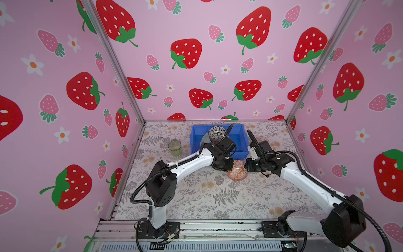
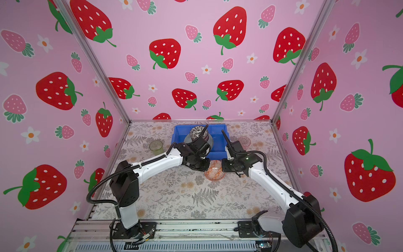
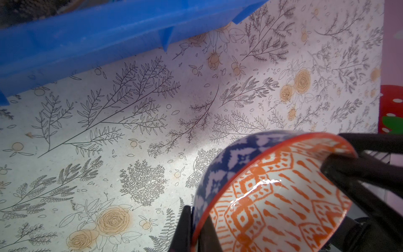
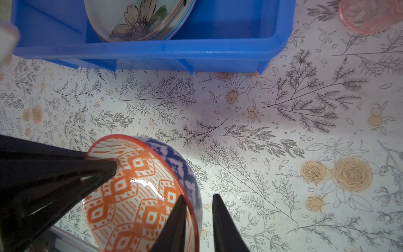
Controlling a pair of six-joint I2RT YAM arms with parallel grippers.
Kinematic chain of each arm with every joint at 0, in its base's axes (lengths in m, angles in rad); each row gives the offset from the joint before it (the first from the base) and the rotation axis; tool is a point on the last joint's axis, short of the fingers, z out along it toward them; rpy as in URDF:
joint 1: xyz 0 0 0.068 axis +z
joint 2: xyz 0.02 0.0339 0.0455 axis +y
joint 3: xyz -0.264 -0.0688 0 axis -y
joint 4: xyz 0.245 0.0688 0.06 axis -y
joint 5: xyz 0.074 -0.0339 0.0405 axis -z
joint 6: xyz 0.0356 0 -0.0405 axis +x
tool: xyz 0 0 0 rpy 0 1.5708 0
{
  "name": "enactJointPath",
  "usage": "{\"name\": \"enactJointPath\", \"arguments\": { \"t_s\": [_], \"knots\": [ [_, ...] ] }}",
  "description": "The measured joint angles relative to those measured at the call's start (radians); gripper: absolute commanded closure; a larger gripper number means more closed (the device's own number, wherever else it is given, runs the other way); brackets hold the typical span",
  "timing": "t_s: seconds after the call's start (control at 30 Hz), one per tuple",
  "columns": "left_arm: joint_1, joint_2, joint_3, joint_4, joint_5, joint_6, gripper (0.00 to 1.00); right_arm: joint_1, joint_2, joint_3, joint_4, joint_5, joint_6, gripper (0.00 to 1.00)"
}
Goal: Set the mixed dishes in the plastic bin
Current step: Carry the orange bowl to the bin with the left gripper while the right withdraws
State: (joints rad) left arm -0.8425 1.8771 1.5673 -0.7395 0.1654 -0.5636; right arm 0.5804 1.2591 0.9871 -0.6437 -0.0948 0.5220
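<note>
Inspection found no text, label, brand mark, number or sign that could be read in any view. The blue bin [image 4: 152, 53] showed plain plastic on its rim and near wall. The orange-patterned bowl [image 4: 135, 196] carried ornament only, and so did the flower plate [image 4: 139, 24] lying in the bin. The strawberry wall panels [image 1: 218, 54] and the floral table cover [image 1: 207, 196] bore printed pattern without lettering.
</note>
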Motion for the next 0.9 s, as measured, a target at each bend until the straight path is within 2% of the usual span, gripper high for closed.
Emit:
{"name": "enactJointPath", "arguments": {
  "t_s": [0.2,0.4,0.6,0.63,0.67,0.7,0.9],
  "knots": [
    [0.0,0.01,0.0,-0.002,-0.001,0.01,1.0,-0.013,-0.036,0.0,-0.002,0.019,-0.001,0.55],
    [0.006,0.013,0.0,-0.025,-0.015,0.021,1.0,-0.039,-0.103,0.0,-0.015,0.046,-0.006,0.34],
    [0.043,0.005,0.005,-0.051,-0.044,0.041,1.0,-0.054,-0.186,-0.014,-0.022,0.063,0.002,0.21],
    [0.055,0.003,0.011,-0.057,-0.05,0.043,1.0,-0.056,-0.2,-0.024,-0.024,0.065,0.004,0.15],
    [0.068,0.001,0.021,-0.065,-0.054,0.045,1.0,-0.057,-0.213,-0.037,-0.029,0.069,0.006,0.05],
    [0.078,-0.001,0.029,-0.071,-0.055,0.047,1.0,-0.058,-0.223,-0.049,-0.033,0.071,0.013,0.01],
    [0.152,-0.006,0.124,-0.105,-0.078,0.071,1.0,-0.058,-0.303,-0.131,-0.067,0.079,0.037,0.01]
  ]
}}
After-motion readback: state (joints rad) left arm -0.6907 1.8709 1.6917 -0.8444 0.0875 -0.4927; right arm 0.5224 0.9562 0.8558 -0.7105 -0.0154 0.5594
